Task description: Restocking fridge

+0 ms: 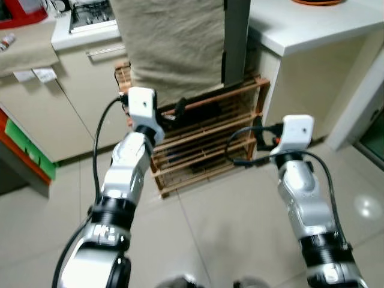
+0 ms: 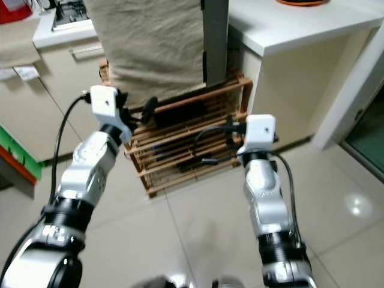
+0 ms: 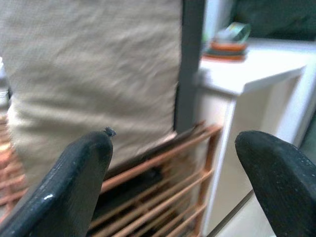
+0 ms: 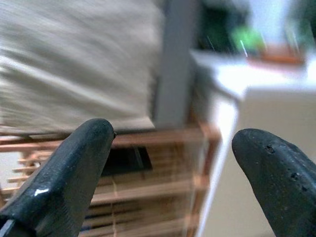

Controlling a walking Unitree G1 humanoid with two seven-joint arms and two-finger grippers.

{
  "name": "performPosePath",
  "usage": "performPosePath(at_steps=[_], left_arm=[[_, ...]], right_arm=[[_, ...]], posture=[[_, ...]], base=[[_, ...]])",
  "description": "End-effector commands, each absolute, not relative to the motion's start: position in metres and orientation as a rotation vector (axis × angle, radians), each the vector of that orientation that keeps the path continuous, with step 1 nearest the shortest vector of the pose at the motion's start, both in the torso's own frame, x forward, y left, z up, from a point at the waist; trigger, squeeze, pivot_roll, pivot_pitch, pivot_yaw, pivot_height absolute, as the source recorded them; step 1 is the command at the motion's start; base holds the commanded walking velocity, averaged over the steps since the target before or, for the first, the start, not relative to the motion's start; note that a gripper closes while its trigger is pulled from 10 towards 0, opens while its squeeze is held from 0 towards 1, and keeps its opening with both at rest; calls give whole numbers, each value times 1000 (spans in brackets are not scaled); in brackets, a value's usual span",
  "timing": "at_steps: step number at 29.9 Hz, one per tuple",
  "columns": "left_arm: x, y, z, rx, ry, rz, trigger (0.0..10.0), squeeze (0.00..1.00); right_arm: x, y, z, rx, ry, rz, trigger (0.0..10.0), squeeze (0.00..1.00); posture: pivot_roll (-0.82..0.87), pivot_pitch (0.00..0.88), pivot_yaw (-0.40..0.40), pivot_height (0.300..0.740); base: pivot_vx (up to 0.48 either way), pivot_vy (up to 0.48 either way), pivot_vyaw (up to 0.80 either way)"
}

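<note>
At frame centre my left pincer point(image 3: 173, 192) & right pincer point(image 4: 173, 187) gape wide, empty, near wooden rack point(image 1: 210, 144); fridge stands on the rack, so I may bump it.

one wooden rack point(image 1: 207, 141), one beige cloth point(image 1: 174, 45), one white counter point(image 1: 312, 27), perhaps two paper labels point(image 1: 33, 75)

Domestic kitchen. Evidence: a white tabletop point(image 1: 312, 27) over cream cabinets point(image 1: 90, 78) with a bar handle point(image 1: 105, 51); a metal hob point(image 1: 91, 15) set into the counter at the rear; orange dishes point(image 3: 224, 47) stacked on the tabletop. A wooden slatted rack point(image 1: 204, 141) stands on the pale tiled floor point(image 1: 228, 228), with a beige cloth point(image 1: 171, 42) hanging above it beside a grey panel point(image 1: 236, 39).
</note>
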State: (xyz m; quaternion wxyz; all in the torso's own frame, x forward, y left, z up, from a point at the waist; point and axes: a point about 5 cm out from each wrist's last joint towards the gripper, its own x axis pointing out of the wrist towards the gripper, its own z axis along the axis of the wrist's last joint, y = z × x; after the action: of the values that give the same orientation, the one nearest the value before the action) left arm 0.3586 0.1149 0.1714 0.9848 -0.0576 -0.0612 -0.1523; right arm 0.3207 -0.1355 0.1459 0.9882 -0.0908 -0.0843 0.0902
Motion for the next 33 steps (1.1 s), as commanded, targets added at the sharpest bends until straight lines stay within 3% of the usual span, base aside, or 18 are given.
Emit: performPosePath(at_steps=[1, 13, 22, 26, 33], left_arm=[[358, 119, 172, -111, -130, -285, 10000, 0], [356, 125, 165, -112, -113, -247, 10000, 0], [355, 127, 163, -119, -103, -239, 10000, 0], [356, 124, 152, 3, -35, -255, 10000, 0], [355, 123, 155, -37, -66, -255, 10000, 0]], right_arm=[[317, -116, 152, -242, -216, 293, 10000, 0], [311, -111, 159, -293, -272, 370, 10000, 0], [318, -133, 154, -182, -219, 232, 10000, 0], [320, -142, 153, -131, -206, 176, 10000, 0], [319, -147, 150, -102, -196, 152, 10000, 0]], posture=[[-138, 0, 85, 711], [-125, 0, 66, 711], [-116, 0, 64, 711], [-117, 0, 65, 711], [-121, 0, 69, 711]], base=[[382, 289, 0], [383, 289, 0], [287, 334, 0], [0, 480, -714], [0, 199, -680]])
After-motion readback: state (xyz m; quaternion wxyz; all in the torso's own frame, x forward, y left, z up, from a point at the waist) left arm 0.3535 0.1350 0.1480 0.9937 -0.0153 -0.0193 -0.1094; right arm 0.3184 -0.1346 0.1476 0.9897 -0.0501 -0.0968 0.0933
